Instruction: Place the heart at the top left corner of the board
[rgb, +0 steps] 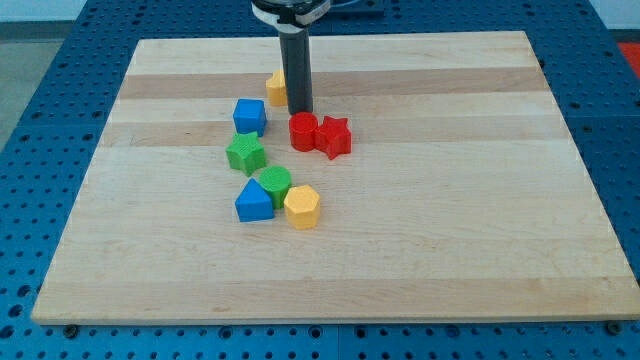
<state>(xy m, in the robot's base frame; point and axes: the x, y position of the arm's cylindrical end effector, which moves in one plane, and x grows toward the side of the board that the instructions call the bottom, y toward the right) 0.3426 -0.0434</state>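
The yellow block (275, 88), probably the heart, is partly hidden behind my rod, so I cannot be sure of its shape. It lies in the upper middle of the wooden board (450, 230). My tip (299, 110) rests on the board just to the right of the yellow block and touches or nearly touches it. The tip stands just above the red cylinder (302, 132).
A red star (335, 137) touches the red cylinder on its right. A blue cube (249, 116) and a green star (245, 153) lie left of the tip. Lower down are a green cylinder (274, 184), a blue triangular block (254, 203) and a yellow hexagon (301, 207).
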